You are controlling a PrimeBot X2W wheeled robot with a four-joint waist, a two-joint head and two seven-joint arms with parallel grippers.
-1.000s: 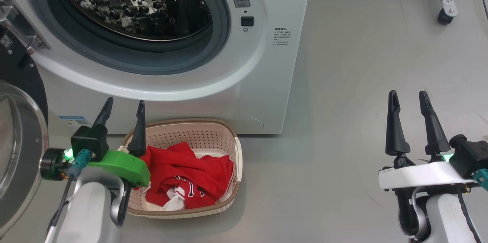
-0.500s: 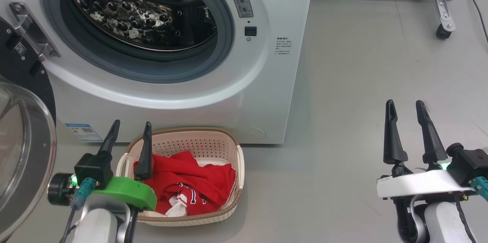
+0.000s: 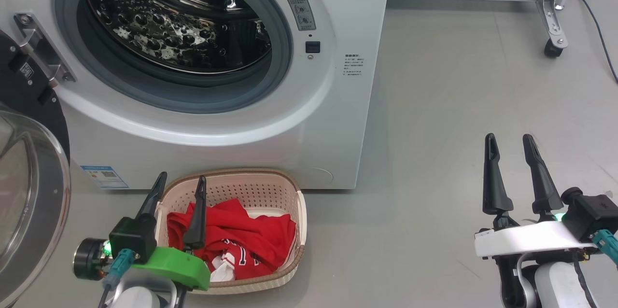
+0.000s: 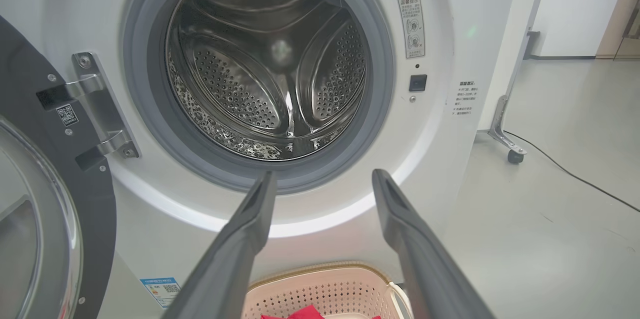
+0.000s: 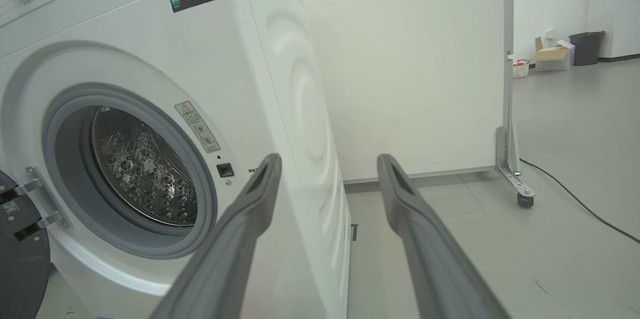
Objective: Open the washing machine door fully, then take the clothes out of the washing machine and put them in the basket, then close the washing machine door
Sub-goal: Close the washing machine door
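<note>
The left end effector, fingers spread wide and holding nothing, hovers over the near-left corner of the basket, pointing toward the washer. The red clothes lie heaped inside the basket, which sits on the floor close against the washer's front. The drum looks empty, both from the head view and from the left wrist view. That leaves the door as the likely business in hand. It hangs swung out from its hinge on the left of the opening. Its black rim and glass bowl reach out toward the robot, just to the left of the left end effector and apart from it. The right end effector, equally wide and empty, hangs well off to the right over the floor, past the washer's corner. The left arm is plainly the nearer. To shut the door, it would likely have to get round to the door's outer side, left of the glass, and sweep it rightward toward the opening. Whether the basket stands out of that arc cannot be told.
</note>
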